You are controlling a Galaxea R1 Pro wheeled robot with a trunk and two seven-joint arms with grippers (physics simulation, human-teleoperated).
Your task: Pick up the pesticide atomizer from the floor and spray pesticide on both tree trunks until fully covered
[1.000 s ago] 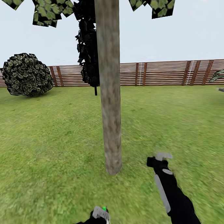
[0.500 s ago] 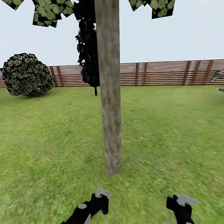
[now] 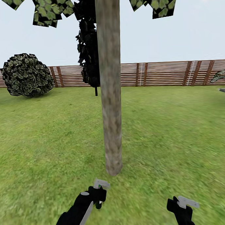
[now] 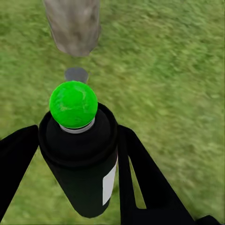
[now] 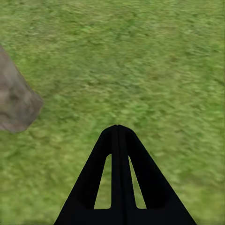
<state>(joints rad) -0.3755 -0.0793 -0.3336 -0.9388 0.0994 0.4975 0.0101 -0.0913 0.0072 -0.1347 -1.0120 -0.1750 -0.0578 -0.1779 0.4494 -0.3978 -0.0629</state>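
One tree trunk point(image 3: 110, 93), a thick mottled grey-brown column, rises from the lawn straight ahead, with its leafy crown point(image 3: 46, 10) at the top edge. My left gripper point(image 3: 99, 191) sits just short of the trunk's base, shut on the pesticide atomizer point(image 4: 79, 150). The left wrist view shows the atomizer as a dark bottle with a bright green top held between both fingers, with the trunk base point(image 4: 72, 23) close beyond it. My right gripper point(image 3: 183, 202) hangs low at the right, shut and empty, over grass beside the trunk point(image 5: 11, 105). I cannot make out pesticide on the bark.
The garden lawn stretches to a brown slatted fence point(image 3: 156, 74). A round bush point(image 3: 25, 75) stands at the far left. A near-black conifer point(image 3: 89, 44) is behind the trunk. Palm fronds point(image 3: 222, 75) show at the right edge.
My left gripper has come up and forward toward the trunk base with the atomizer. My right arm has dropped back from beside the trunk to the lower right.
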